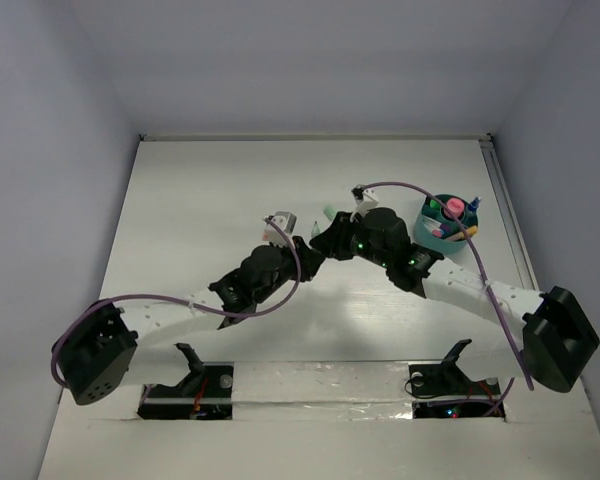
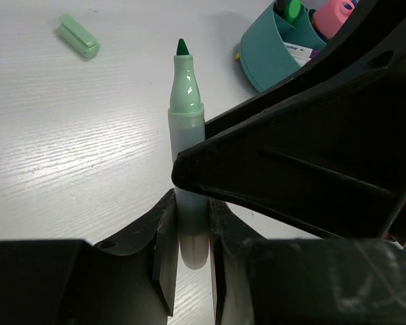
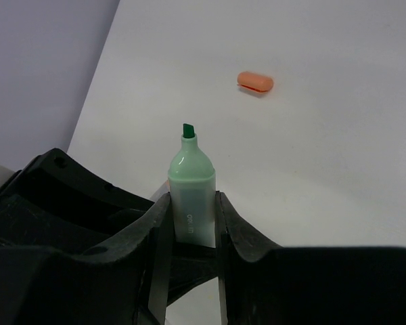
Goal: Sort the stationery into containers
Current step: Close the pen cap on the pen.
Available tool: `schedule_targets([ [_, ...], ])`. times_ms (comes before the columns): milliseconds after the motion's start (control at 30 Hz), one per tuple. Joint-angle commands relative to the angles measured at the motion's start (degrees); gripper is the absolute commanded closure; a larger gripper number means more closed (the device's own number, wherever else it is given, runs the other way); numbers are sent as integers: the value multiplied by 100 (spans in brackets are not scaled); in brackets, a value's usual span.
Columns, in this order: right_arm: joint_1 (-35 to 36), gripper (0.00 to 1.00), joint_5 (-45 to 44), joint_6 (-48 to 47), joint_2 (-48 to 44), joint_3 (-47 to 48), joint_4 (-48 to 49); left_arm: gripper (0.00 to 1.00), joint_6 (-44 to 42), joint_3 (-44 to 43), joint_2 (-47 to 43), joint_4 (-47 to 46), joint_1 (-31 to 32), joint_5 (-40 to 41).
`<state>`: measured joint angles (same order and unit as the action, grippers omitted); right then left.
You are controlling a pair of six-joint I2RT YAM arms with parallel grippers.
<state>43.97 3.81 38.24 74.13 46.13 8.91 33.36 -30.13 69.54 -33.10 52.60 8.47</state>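
An uncapped pale-green marker (image 2: 187,115) with a dark green tip is held above the table by both grippers, which meet mid-table. My left gripper (image 2: 189,213) is shut on its tail end. My right gripper (image 3: 191,210) is shut on its body (image 3: 191,196), and its black finger crosses the marker in the left wrist view. In the top view the left gripper (image 1: 305,246) and right gripper (image 1: 332,233) touch, and the marker's end (image 1: 327,212) sticks out beyond them. The teal tub (image 1: 435,235) stands right of them and holds a pink-capped tube (image 1: 454,207) and several other items.
A pale-green cap (image 2: 78,36) lies on the white table beyond the marker tip. An orange cap (image 3: 255,81) lies alone on the table farther out. The tub (image 2: 267,51) is well off to the right of the marker. Grey walls enclose the table.
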Motion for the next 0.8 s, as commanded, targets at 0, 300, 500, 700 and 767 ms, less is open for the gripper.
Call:
schedule_targets([
  [0, 42, 89, -223, -106, -144, 98, -99, 100, -199, -117, -344, -48, -13, 190],
  [300, 42, 42, -1040, -721, -812, 178, -873, 100, -225, 534, -1265, 401, -13, 647],
  [500, -475, 80, -901, -817, 220, 237, -812, 100, -366, 657, -1951, 814, -13, 867],
  [700, -1003, 86, -681, -827, 1761, 1099, -628, 100, -410, 807, -2304, 911, -13, 753],
  [767, -1162, 84, -426, -766, 2313, 1485, -592, 100, -480, 859, -2339, 902, -13, 726],
])
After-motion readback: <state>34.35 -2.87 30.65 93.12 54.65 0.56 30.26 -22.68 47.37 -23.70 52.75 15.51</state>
